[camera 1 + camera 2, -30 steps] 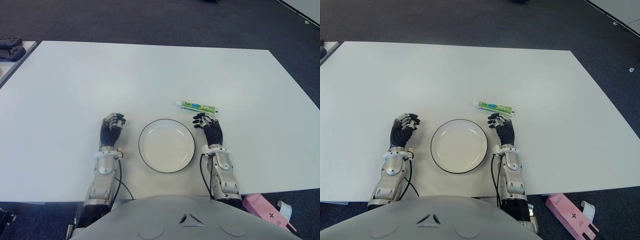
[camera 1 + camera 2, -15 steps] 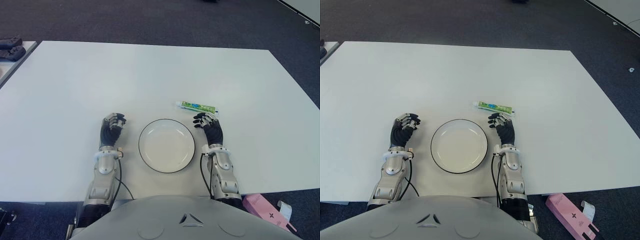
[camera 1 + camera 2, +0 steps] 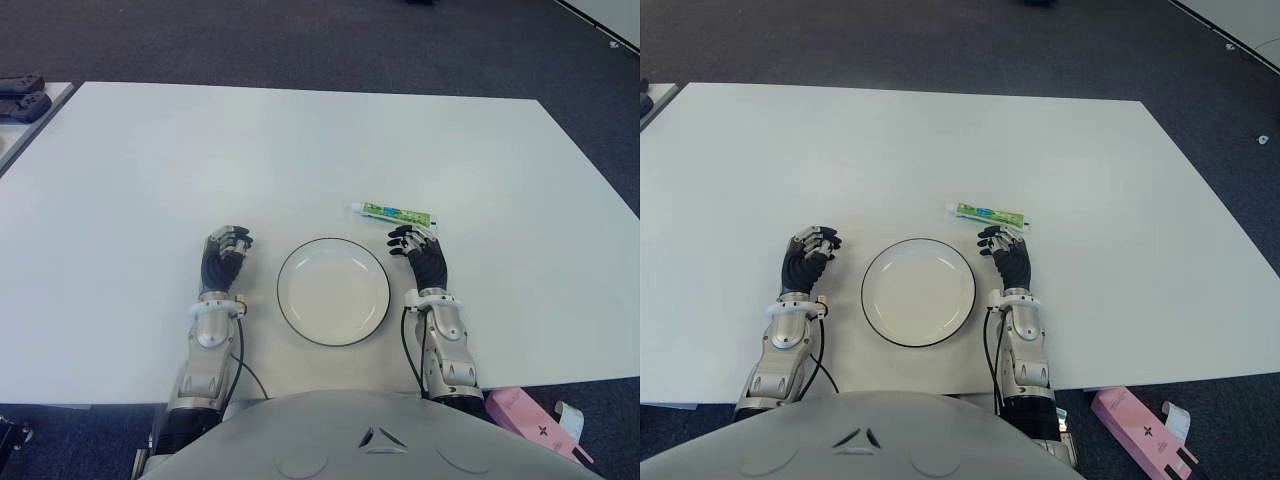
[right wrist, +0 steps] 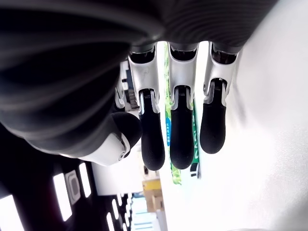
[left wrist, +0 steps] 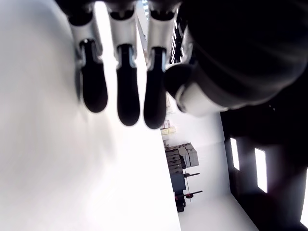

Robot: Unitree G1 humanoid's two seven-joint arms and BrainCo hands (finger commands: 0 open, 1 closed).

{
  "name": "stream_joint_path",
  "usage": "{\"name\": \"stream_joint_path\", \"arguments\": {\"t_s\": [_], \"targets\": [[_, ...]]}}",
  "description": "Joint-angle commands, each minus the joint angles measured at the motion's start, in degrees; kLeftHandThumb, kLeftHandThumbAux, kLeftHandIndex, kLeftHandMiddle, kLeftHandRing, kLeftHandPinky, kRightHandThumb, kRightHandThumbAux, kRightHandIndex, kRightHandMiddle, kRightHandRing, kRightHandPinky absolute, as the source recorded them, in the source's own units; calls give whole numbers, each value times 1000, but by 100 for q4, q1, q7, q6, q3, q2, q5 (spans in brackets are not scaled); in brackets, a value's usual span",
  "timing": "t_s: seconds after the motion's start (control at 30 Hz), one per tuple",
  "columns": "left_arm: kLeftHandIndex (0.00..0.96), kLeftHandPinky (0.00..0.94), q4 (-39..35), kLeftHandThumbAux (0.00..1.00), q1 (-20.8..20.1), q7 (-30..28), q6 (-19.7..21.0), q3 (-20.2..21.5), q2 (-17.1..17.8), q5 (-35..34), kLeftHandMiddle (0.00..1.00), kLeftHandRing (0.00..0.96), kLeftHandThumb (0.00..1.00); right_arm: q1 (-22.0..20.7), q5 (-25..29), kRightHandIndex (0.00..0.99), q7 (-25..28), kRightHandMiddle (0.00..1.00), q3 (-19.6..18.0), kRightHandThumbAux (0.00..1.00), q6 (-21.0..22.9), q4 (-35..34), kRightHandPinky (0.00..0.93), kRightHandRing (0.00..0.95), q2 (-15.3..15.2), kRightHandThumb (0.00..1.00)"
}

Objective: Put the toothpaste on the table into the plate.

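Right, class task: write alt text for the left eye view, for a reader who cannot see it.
A toothpaste lies on a white table, just beyond the right hand. An empty plate sits between that hand and the left hand.

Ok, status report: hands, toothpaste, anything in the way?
Right hand open, just short of green toothpaste tube. Left hand idle, left of white plate. Path clear.

green toothpaste [image 3: 396, 213] tube's printing too small to read, no other legible text
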Motion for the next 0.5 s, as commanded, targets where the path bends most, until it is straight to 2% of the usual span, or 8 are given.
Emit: {"name": "stream_joint_path", "arguments": {"t_s": [0.03,0.1,0.23,0.37,0.5], "targets": [[430,513,156,721,-24,-101,72,-77,9,11,494,493,714,-491,-526,425,159,472,-5,728,-234,99,463,469,-645,705],[429,508,166,721,-29,-95,65,-80,10,19,494,492,714,-612,-668,423,210,463,20,728,-275,97,462,463,-801,703],[429,502,176,721,-39,-70,89,-85,-4,34,493,488,715,-867,-1178,419,390,445,194,728,-427,-152,440,444,-1310,702],[429,514,206,721,-46,-52,81,-86,-20,30,492,494,715,-1006,-1426,412,681,384,317,727,-582,-203,360,378,-1752,698],[430,514,241,721,-47,-37,16,-87,-33,7,491,496,715,-1244,-1580,404,896,255,393,725,-797,58,233,251,-2112,693]]}}
